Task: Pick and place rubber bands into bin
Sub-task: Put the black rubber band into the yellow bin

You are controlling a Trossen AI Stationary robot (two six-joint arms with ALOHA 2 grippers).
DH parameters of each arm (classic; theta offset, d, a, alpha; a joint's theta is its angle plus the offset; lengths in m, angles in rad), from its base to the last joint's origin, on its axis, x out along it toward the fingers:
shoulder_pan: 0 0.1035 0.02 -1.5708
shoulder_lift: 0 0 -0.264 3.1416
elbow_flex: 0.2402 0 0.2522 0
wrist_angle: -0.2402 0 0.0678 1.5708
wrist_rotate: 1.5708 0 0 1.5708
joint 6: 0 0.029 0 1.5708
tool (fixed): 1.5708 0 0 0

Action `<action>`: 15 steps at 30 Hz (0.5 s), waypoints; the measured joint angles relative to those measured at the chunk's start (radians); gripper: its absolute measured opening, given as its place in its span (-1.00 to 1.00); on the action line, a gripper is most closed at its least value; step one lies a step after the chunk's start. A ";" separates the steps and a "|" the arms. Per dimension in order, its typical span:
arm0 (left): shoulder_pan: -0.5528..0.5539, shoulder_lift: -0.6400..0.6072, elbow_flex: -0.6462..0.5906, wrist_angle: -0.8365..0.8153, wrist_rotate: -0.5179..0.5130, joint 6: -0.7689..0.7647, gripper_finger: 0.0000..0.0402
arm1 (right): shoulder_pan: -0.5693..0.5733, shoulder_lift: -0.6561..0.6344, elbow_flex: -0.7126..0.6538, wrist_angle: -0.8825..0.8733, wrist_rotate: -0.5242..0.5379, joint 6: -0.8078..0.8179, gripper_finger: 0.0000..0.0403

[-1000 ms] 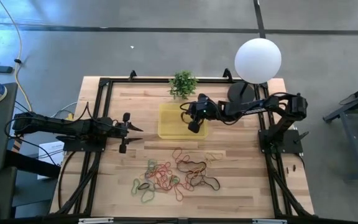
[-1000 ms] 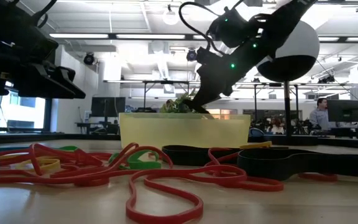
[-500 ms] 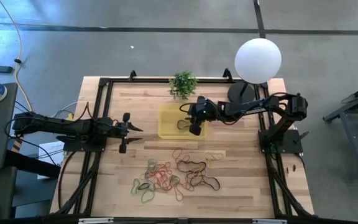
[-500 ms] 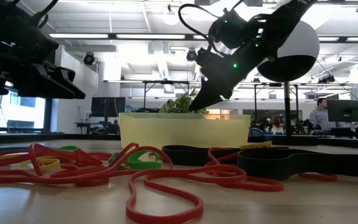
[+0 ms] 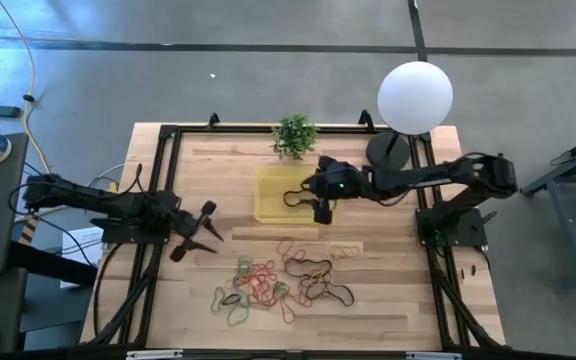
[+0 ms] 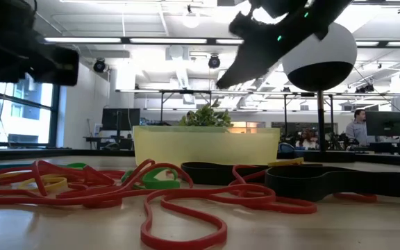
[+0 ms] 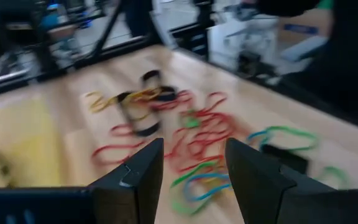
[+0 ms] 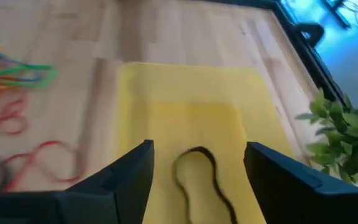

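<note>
The yellow bin (image 5: 273,195) stands at mid-table, in front of a small plant. One black rubber band (image 8: 199,176) lies on its floor, also seen in the high view as a dark rubber band (image 5: 293,198). My right gripper (image 8: 199,148) hangs open above the bin's right end (image 5: 320,207), with nothing between its fingers. The other rubber bands (image 5: 283,280), red, green, orange and black, lie in a loose heap near the table's front edge. My left gripper (image 5: 204,226) is open at the left of the heap, clear of it, pointing at the bands (image 7: 188,124).
A potted plant (image 5: 294,134) stands just behind the bin. A white globe lamp (image 5: 415,96) on a dark foot is at the far right corner. Black frame rails (image 5: 163,190) run along the table's edges. Bare wood lies between bin and heap.
My right gripper has opened and let the black band fall into the bin, then risen and drawn back a little toward the table's right edge. My left gripper has swung and rolled from pointing right to slanting toward the near edge and the heap.
</note>
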 joint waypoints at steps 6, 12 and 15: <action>-0.239 0.070 0.046 -0.016 -0.189 -0.059 -0.20 | 0.107 -0.081 0.001 -0.166 0.052 0.049 0.07; -0.476 0.295 0.131 -0.018 -0.476 -0.155 -0.20 | 0.223 -0.092 0.001 -0.321 0.192 0.161 -0.03; -0.552 0.455 0.214 -0.018 -0.570 -0.194 -0.20 | 0.274 -0.092 0.001 -0.380 0.258 0.233 -0.06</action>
